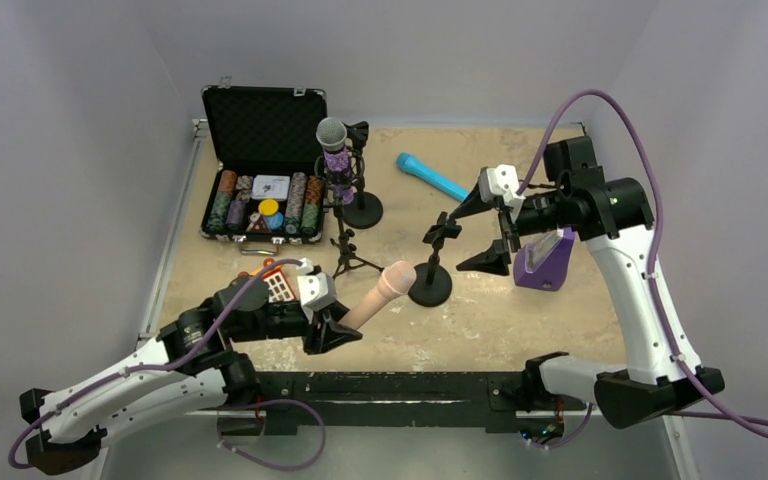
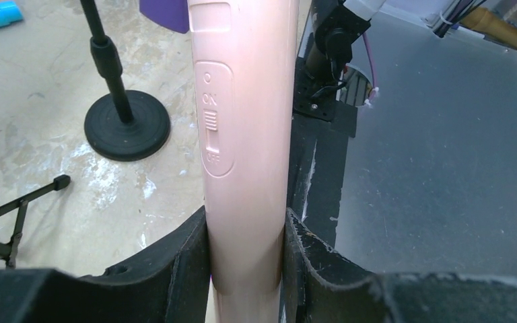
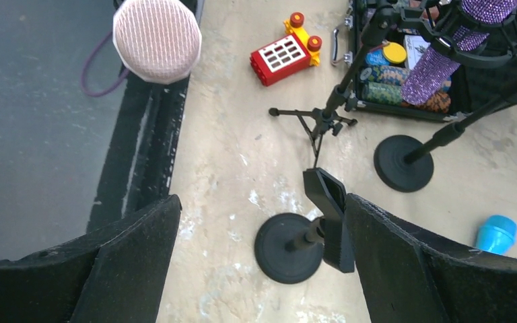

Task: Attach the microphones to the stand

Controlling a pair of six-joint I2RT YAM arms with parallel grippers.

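Left gripper (image 1: pixel 332 335) clamps pink microphone (image 1: pixel 380 293), aimed at empty stand (image 1: pixel 430 285); right gripper (image 1: pixel 460 240) spread wide around its clip (image 3: pixel 328 208), likely to brace it.

Pink microphone (image 2: pixel 246 134): head cut off by top edge of left wrist view, butt hidden inside left gripper (image 2: pixel 244 225). Blue microphone (image 3: pixel 496 233): only one end shows in right wrist view, rest hidden. Purple microphone (image 3: pixel 434 67): mesh head cropped at top there. Chip case (image 1: pixel 260 125): chip markings too small to read
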